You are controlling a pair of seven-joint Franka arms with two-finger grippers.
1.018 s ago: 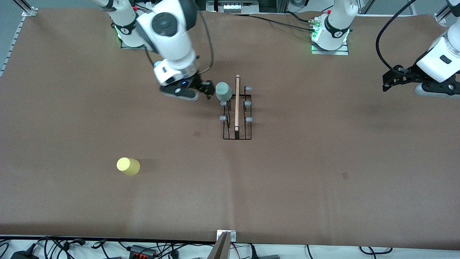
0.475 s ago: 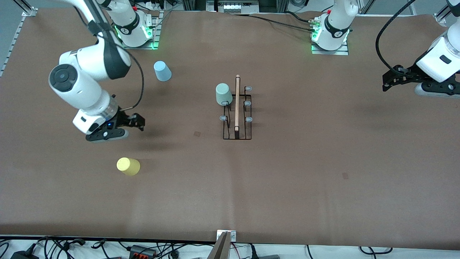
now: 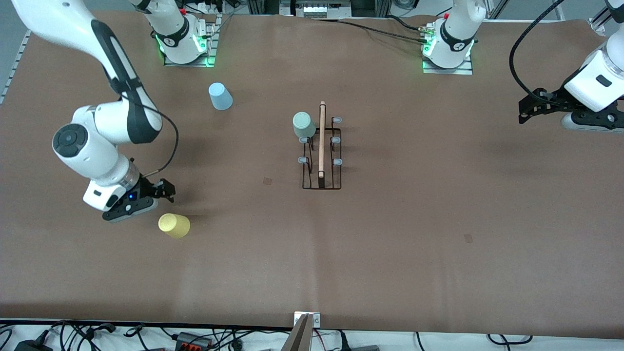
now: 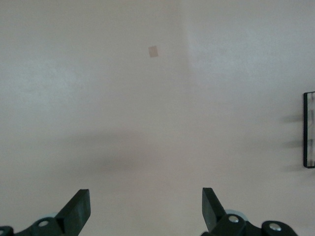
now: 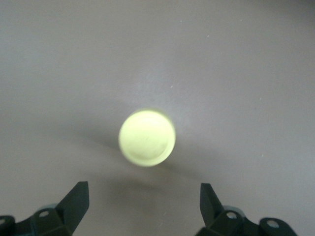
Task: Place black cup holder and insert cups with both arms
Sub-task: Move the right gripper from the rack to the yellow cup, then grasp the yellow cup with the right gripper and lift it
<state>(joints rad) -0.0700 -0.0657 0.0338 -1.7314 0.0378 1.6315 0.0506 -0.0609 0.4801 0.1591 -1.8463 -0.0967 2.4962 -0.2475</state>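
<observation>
The right gripper (image 3: 163, 189) now hangs low over the worktop (image 3: 390, 243), just beside the yellow cup (image 3: 174, 225) and toward the right arm's end. Its fingers (image 5: 74, 204) stand wide apart with nothing between them. One second ago it was at the rack, next to the green cup; half a second ago it was already well away, over bare worktop above the yellow cup. In the right wrist view the yellow cup (image 5: 146, 137) sits centred ahead of the open fingers, its flat round base facing the camera.

Judgement: the green cup is delivered and released, and the right arm is lining up on the yellow cup as its next pick. One cup of three is in place.

The green cup (image 3: 303, 125) sits upside down on a peg at the rack's end nearest the robot bases. The black rack (image 3: 321, 185) stands near the worktop's middle. Its wooden handle (image 3: 321, 141) marks the long axis, running from the bases toward the front camera. The blue cup (image 3: 220, 96) stands upside down near the right arm's base, well apart from the rack.

The left gripper (image 3: 536, 103) waits over the left arm's end of the worktop, fingers (image 4: 76, 212) apart and empty
</observation>
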